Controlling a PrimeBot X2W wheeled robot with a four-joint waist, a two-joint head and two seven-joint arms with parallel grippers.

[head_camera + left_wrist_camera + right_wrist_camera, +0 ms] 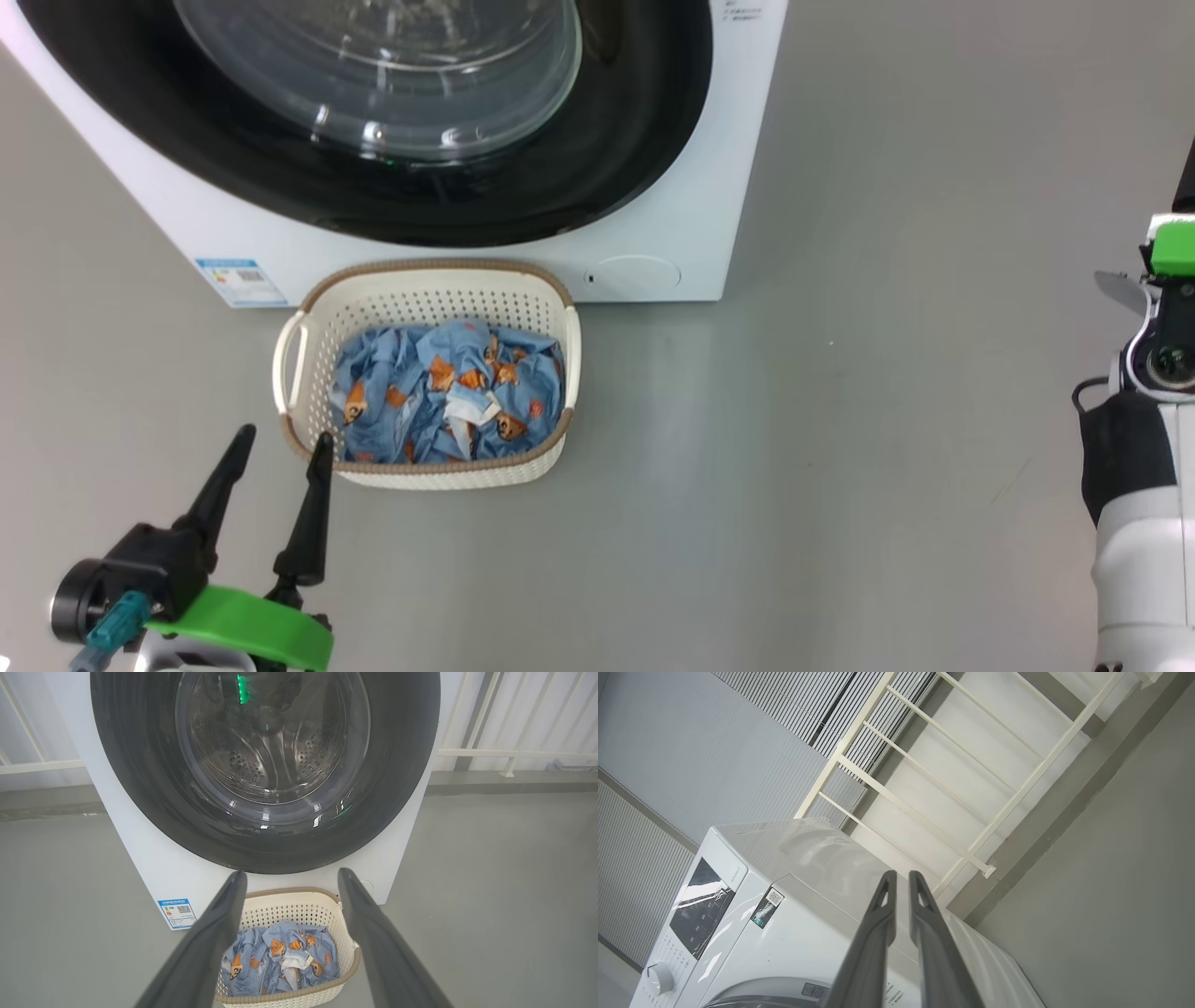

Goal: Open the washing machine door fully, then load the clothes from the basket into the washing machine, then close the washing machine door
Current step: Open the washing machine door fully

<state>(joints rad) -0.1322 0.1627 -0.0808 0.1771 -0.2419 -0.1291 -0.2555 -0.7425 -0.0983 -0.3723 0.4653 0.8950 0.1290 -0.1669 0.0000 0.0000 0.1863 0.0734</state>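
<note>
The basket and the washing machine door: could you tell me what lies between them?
A bare strip of the washing machine's white front separates the washing machine door from the basket; the left wrist view shows it.

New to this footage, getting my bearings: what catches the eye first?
The washing machine door, a glossy black ring around clear glass, looms across the head view's top, shut. Just before it sits the basket of blue bear-print clothes, the open left end effector by its near left corner.
</note>
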